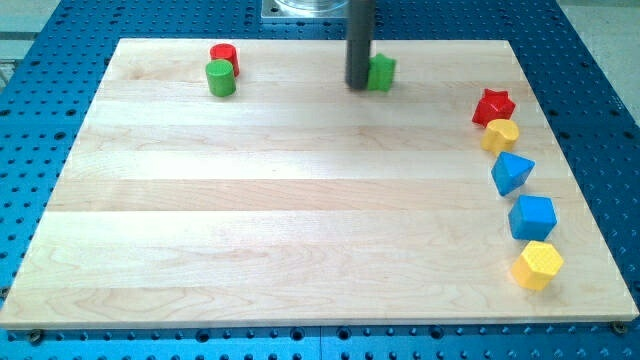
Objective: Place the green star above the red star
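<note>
The green star (382,72) lies near the view's top, a little right of centre, partly hidden by the rod. My tip (358,85) rests on the board right against the green star's left side. The red star (493,105) lies at the view's right, below and well to the right of the green star.
A yellow block (501,134) touches the red star from below. Below it run a blue triangular block (511,172), a blue cube (532,217) and a yellow hexagon (537,265). A red cylinder (224,56) and a green cylinder (221,78) stand at the top left.
</note>
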Robot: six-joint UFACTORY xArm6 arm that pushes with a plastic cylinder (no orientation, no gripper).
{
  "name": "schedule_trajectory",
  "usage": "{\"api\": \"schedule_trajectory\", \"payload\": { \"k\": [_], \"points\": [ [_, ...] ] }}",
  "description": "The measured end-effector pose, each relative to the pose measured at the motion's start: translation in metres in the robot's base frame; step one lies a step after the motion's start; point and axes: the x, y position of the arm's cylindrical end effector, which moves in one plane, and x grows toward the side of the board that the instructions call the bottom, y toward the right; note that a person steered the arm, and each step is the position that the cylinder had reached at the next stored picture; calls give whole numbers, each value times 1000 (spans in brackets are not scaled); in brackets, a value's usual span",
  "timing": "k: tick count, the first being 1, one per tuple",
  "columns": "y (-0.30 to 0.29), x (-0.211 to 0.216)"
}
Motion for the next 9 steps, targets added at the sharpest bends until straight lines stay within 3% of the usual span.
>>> {"api": "schedule_trajectory", "payload": {
  "k": [1,2,4,5,6,7,9],
  "points": [
    [61,-4],
    [43,-20],
    [110,-4],
    [110,-4],
    [111,-37],
    [139,-44],
    [133,-12]
  ]
}}
